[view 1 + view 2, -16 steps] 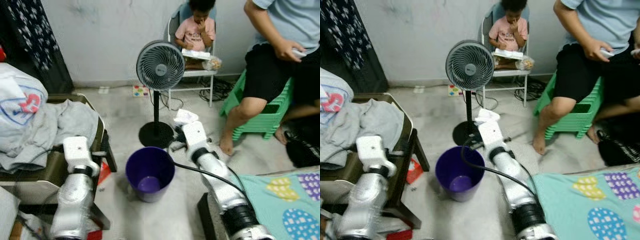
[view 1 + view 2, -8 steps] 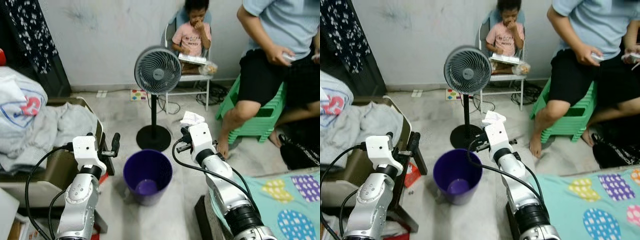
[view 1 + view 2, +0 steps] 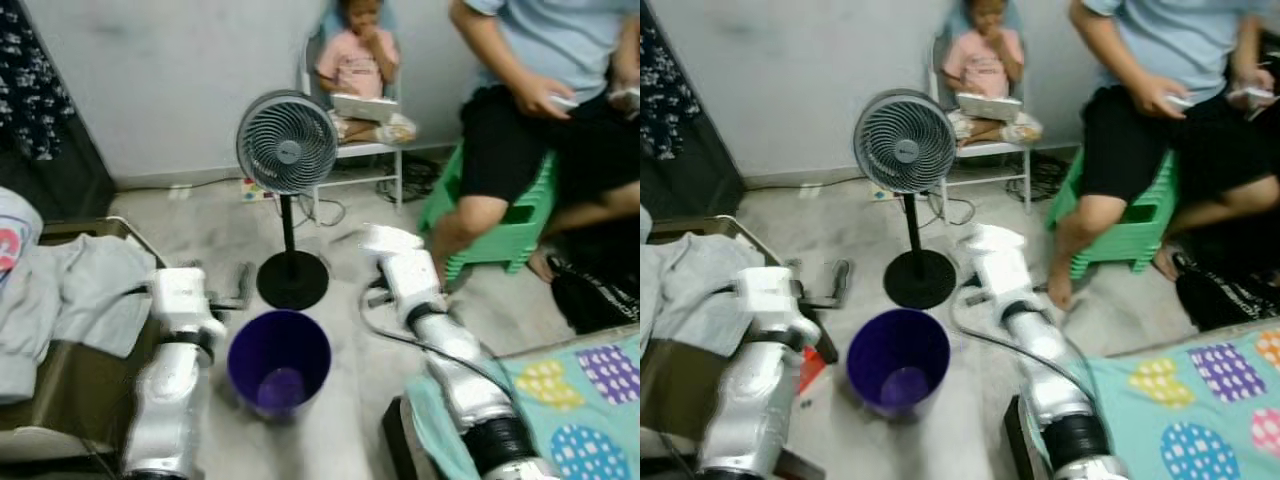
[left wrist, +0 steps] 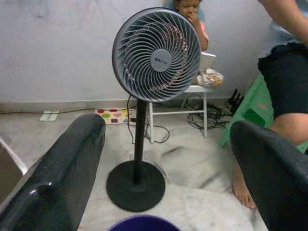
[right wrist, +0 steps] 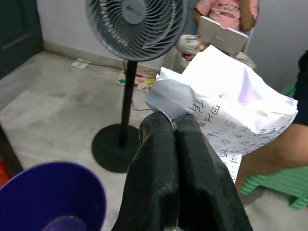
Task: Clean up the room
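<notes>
— What's around you?

— A pale stone floor (image 3: 200, 215) and a grey wall. A purple bin (image 3: 279, 361) stands on the floor right in front of me, and behind it a grey fan (image 3: 287, 142) on a black stand. On my left, grey clothes (image 3: 75, 300) lie over a chair. Past the fan a child sits on a white chair (image 3: 375, 150) with a book, and to my right a person sits on a green stool (image 3: 500, 215).

— Where are your arms?

— My left gripper (image 4: 163, 159) is raised just left of the bin, fingers spread wide and holding nothing, pointed toward the fan's base. My right gripper (image 5: 174, 126) is up to the right of the bin, beyond its rim, fingers pressed together on a crumpled paper (image 5: 231, 108) with printed text. The paper is in the air, near the fan's stand, not over the bin.

— Anything changed in the last second?

— My head has turned, so the whole scene has slid left and blurred. Both arms have moved at about the same height. The paper stays pinched in my right gripper.
</notes>
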### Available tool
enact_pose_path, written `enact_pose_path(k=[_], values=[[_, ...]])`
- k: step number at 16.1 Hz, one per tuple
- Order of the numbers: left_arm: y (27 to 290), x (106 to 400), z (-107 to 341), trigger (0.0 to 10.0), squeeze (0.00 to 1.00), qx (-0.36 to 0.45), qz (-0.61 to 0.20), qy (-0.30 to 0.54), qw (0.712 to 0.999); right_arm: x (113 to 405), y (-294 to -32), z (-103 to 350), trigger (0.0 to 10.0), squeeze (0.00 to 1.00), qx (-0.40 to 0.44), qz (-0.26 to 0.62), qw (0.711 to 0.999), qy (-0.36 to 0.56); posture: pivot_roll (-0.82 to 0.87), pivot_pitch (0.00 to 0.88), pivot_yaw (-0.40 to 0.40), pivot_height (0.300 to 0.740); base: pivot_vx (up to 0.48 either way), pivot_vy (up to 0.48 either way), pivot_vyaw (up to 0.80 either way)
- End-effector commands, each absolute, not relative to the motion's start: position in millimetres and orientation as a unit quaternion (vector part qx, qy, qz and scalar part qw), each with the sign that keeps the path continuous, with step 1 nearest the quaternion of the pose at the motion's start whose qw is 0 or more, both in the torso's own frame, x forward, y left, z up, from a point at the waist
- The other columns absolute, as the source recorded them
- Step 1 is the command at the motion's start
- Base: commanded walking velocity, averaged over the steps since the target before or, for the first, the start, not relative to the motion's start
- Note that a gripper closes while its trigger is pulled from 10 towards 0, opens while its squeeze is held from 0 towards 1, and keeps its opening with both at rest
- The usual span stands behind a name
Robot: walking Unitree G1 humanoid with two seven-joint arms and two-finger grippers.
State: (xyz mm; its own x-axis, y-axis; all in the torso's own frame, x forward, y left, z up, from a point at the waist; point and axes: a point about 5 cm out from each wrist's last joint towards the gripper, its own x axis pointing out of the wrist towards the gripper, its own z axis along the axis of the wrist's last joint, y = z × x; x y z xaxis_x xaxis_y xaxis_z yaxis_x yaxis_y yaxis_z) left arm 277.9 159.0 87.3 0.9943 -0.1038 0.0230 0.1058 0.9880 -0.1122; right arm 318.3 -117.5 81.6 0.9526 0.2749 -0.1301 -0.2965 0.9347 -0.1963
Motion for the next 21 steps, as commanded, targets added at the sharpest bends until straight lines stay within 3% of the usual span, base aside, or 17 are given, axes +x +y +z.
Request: enact_pose_path(k=[1, 8, 16, 21], values=[[172.9, 276.0, 87.2, 10.0, 0.00, -0.051, -0.036, -0.005, 0.998, 320.5, -101.2, 91.9, 10.0, 0.00, -0.099, 0.168, 0.980, 0.028, -0.02, 0.040, -0.023, 0.740, 0.292, 0.000, 0.00], [175.4, 275.0, 84.4, 10.0, 0.00, -0.047, -0.017, 0.006, 0.999, 318.9, -102.0, 93.7, 10.0, 0.00, -0.098, 0.169, 0.981, 0.017, -0.02, 0.049, -0.020, 0.740, 0.000, 0.000, 0.00], [177.4, 274.2, 84.7, 10.0, 0.00, -0.040, -0.006, 0.009, 0.999, 318.6, -100.2, 95.2, 10.0, 0.00, -0.096, 0.171, 0.980, 0.015, -0.02, 0.058, -0.020, 0.740, 0.000, 0.000, 0.80], [177.7, 276.5, 84.3, 10.0, 0.00, -0.036, -0.007, 0.010, 0.999, 320.8, -100.8, 94.2, 10.0, 0.00, -0.098, 0.166, 0.981, 0.017, -0.02, 0.053, -0.021, 0.740, 0.000, 0.000, 0.00]])
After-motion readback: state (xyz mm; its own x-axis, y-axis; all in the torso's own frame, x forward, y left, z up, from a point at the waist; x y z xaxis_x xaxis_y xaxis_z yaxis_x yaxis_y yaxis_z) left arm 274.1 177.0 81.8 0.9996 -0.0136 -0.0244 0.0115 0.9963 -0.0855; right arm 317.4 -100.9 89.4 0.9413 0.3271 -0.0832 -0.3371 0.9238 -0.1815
